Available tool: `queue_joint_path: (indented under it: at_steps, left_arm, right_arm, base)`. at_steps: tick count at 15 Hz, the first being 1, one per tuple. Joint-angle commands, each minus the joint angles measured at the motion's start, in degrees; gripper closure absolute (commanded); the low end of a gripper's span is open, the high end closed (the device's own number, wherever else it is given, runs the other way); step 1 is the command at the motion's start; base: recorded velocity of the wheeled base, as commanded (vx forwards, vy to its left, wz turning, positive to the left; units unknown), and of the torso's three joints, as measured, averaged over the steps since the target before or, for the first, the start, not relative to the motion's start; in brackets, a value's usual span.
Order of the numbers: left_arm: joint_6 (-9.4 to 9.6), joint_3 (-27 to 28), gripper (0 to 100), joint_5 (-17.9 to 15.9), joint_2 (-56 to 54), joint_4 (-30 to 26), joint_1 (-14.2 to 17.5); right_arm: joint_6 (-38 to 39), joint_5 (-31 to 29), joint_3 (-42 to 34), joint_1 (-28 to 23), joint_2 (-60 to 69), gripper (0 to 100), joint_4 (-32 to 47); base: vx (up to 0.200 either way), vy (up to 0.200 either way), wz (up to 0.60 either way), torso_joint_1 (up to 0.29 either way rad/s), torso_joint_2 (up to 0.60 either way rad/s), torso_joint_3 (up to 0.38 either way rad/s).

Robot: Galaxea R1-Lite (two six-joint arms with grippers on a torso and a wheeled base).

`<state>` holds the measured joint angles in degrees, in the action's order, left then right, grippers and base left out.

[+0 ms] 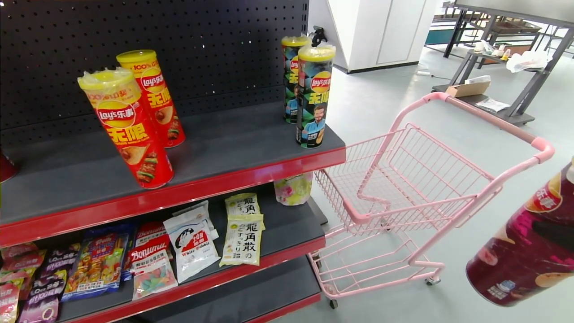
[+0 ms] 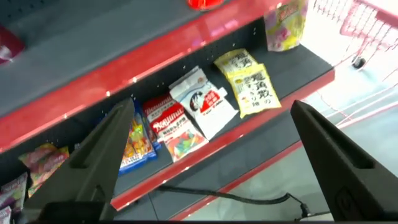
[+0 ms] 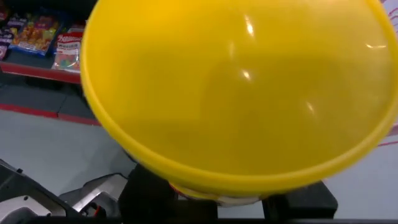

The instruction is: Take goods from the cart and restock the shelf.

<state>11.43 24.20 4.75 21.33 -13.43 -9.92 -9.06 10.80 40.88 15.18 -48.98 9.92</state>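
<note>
A maroon chip can (image 1: 529, 242) hangs tilted in the air at the far right, beside the pink cart (image 1: 489, 186), whose baskets hold nothing. The can's yellow lid (image 3: 236, 87) faces the right wrist camera, and my right gripper (image 3: 224, 202) is shut on the can's body below the lid. On the grey top shelf (image 1: 224, 148) two red chip cans (image 1: 130, 125) stand at the left and two black-green cans (image 1: 314, 98) at the right end. My left gripper (image 2: 212, 106) is open with nothing between its fingers, in front of the lower shelf of snack bags (image 2: 199, 99).
The lower shelf (image 1: 287, 224) holds several flat snack bags and a candy pouch (image 1: 293, 188) at its right end. The top shelf has free room between the two can pairs. Metal tables (image 1: 506, 67) stand across the open floor behind the cart.
</note>
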Motion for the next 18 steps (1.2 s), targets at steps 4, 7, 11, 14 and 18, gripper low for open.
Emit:
queue_joint_path:
  at_steps: [4,7,11,14,18]
  left_arm:
    - [0.87,0.1,0,0.0,-0.7,0.0,0.0]
    - [0.87,0.0,0,0.0,-0.5,0.0,0.0]
    - [0.87,0.0,0,0.0,-0.4,0.0,0.0]
    - [1.05,0.0,0,0.0,-0.2,0.0,0.0]
    - [1.57,0.0,0,0.0,-0.2,0.0,0.0]
  right_arm:
    - [-0.1,0.2,2.4,1.5,-5.6,100,-1.2]
    - [-0.2,0.0,4.5,1.4,-8.2,100,-1.4]
    - [-2.1,0.2,6.3,1.5,-12.5,100,-3.9]
    - [-3.4,3.1,6.1,3.6,-14.3,100,-6.9]
    - [-3.6,3.8,5.4,7.0,-14.5,100,-7.9]
  base:
    - [0.000,0.000,0.00,0.214,-0.50,-0.298]
    - [0.000,0.000,0.00,0.165,-0.39,-0.229]
    - [0.000,0.000,0.00,0.028,-0.07,-0.034]
    - [0.000,0.000,0.00,0.000,0.00,0.000]
    - [0.000,0.000,0.00,0.000,0.00,0.000]
